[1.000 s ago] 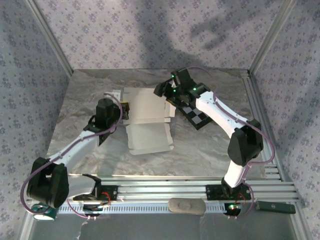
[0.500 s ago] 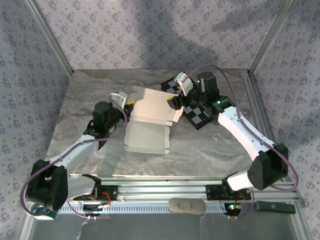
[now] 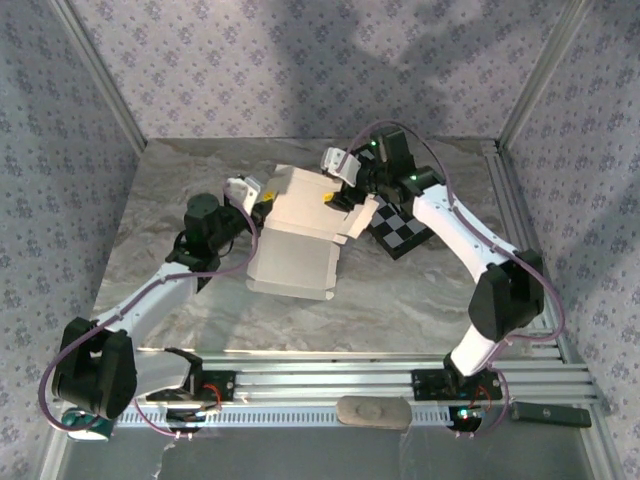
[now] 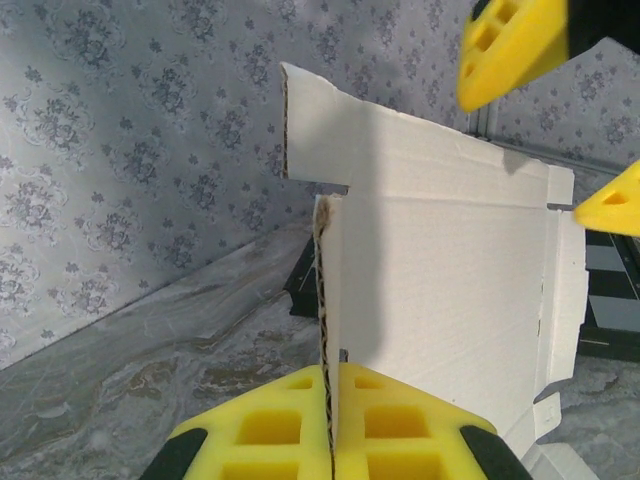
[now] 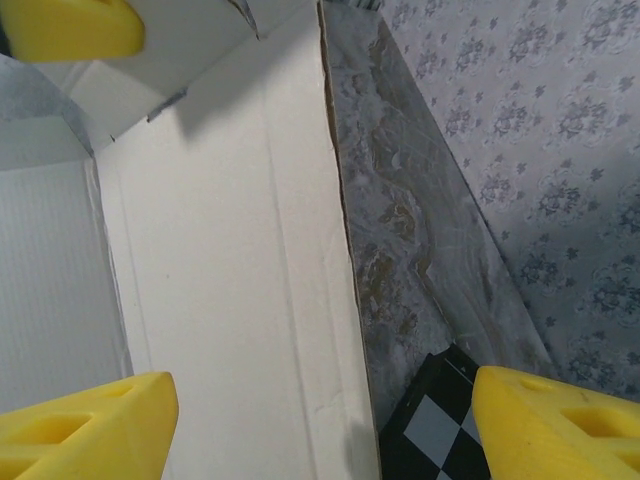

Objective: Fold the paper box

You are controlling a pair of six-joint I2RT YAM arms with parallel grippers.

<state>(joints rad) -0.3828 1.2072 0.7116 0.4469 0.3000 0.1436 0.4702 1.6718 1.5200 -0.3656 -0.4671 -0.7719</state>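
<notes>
The paper box (image 3: 300, 235) shows its white face, its far part lifted and tilted off the table. My left gripper (image 3: 255, 197) is shut on the box's left edge; in the left wrist view the yellow pads (image 4: 270, 425) pinch the cardboard edge of the paper box (image 4: 450, 260) on end. My right gripper (image 3: 338, 182) is open at the box's far right side. In the right wrist view its yellow fingers (image 5: 80, 420) stand wide apart, with a white panel of the paper box (image 5: 220, 280) between them and untouched.
A black-and-white checkerboard (image 3: 405, 232) lies right of the box, under the right arm, and is the checkerboard (image 5: 440, 425) seen beside the panel. Patterned walls close in the back and both sides. A dark-handled tool (image 3: 550, 413) and a beige pad (image 3: 372, 412) rest by the front rail.
The left gripper has lifted the box's left edge, tilting the box up. The right arm turned its wrist above the box's far right side, jaws open.
</notes>
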